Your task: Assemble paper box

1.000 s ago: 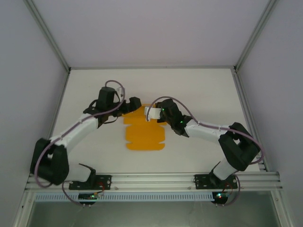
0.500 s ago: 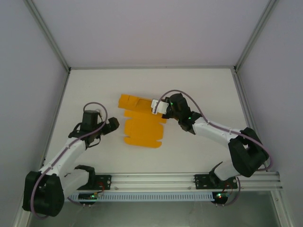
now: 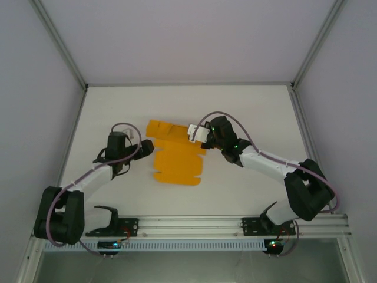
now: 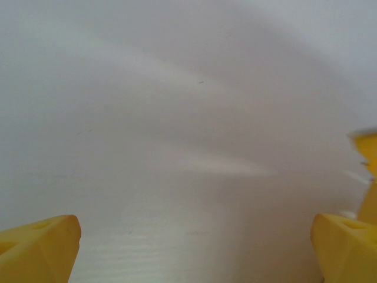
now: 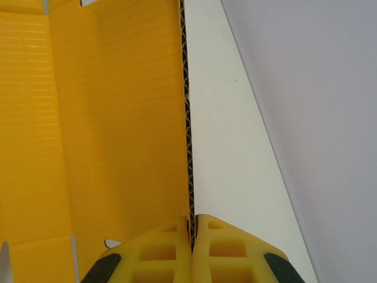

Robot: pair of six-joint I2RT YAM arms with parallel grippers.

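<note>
Paper box (image 3: 177, 162), an orange-yellow die-cut sheet, lies between the two grippers on the white table (image 3: 247, 106) in the top view. A folded part of it rises at the far end. The right gripper (image 3: 191, 135) meets the sheet at its far right edge, with the raised flap just to the gripper's left and the flat panel spreading nearer the arm bases. The left gripper (image 3: 147, 148) sits just off the sheet's left edge, close beside it; I cannot tell whether it touches.

In the left wrist view, the left gripper (image 4: 194, 250) has its jaws spread wide. One yellow fingertip (image 4: 41, 247) shows at each lower corner, with bare table (image 4: 188, 118) between them and nothing in the gap. A blurred sliver of the paper box (image 4: 368, 147) shows just beyond the right-hand fingertip.

In the right wrist view, the right gripper (image 5: 192, 236) is clamped on the paper box (image 5: 118, 118). Its two yellow fingers (image 5: 159, 253) press together on the corrugated edge of an upright panel, which runs straight ahead from the fingertips. The inner face of the card, with its creases and slots, spreads to the left of the fingers. To their right is white table (image 5: 235, 147), then a pale grey wall (image 5: 318, 88).
</note>
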